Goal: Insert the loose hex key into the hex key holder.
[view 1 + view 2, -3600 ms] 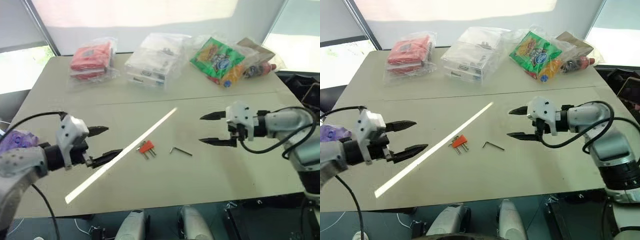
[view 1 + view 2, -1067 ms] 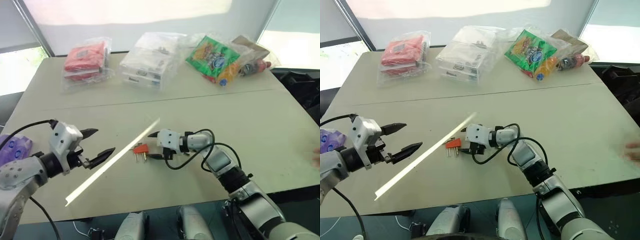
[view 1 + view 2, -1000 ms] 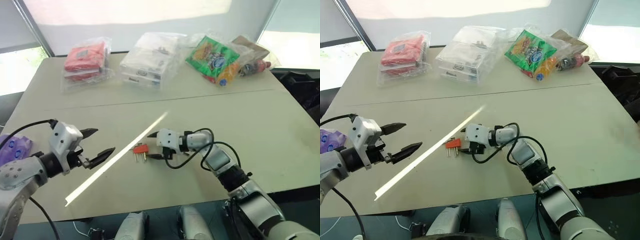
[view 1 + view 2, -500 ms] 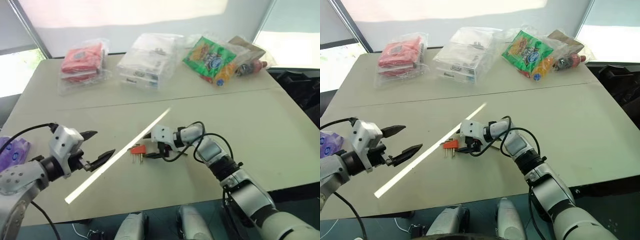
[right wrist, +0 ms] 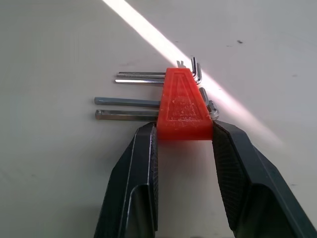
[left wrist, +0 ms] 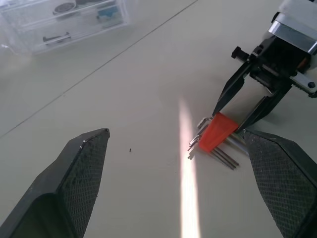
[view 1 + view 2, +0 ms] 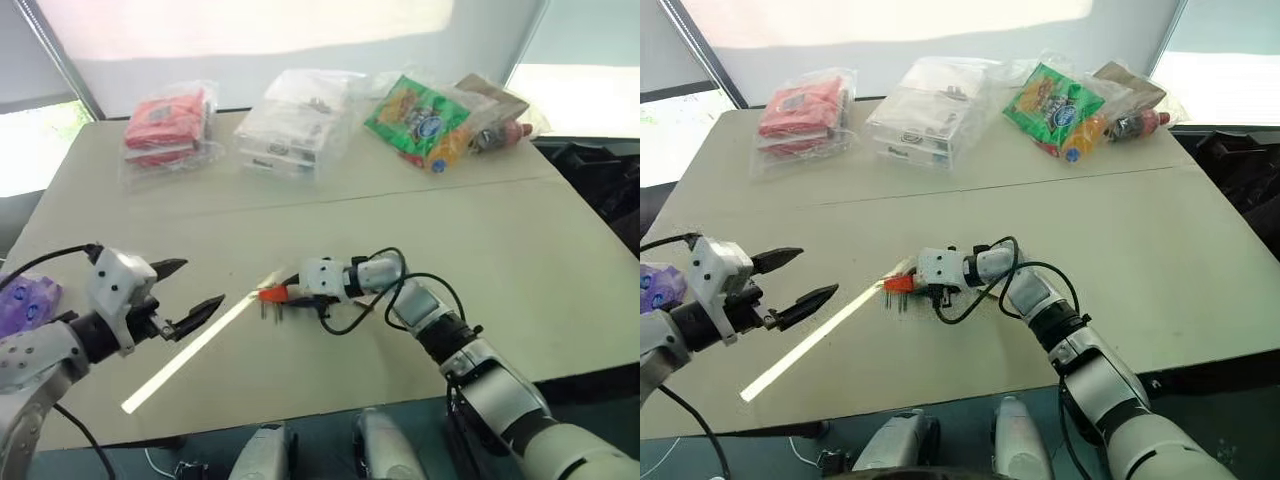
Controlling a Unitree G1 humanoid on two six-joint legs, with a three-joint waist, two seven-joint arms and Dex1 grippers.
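The hex key holder point(image 5: 183, 106) is a small orange block with several grey keys sticking out of one side. It rests on the table point(image 7: 520, 250) near the middle, beside a strip of sunlight. My right gripper point(image 7: 285, 293) reaches in from the right and is shut on the holder's wide end, a finger pressed against each side. My left gripper point(image 7: 200, 283) hovers open to the left of the holder point(image 6: 218, 131), well apart from it, with nothing between its fingers. I cannot make out the loose hex key; my right arm covers the spot behind the holder.
Along the far edge lie a red packet in clear plastic point(image 7: 165, 118), a clear plastic box point(image 7: 290, 125) and a green snack bag point(image 7: 420, 115) with other wrapped items. A purple object point(image 7: 25, 305) sits at the left edge.
My right gripper's fingers have closed from wide apart onto the sides of the hex key holder. The left gripper has kept still and open.
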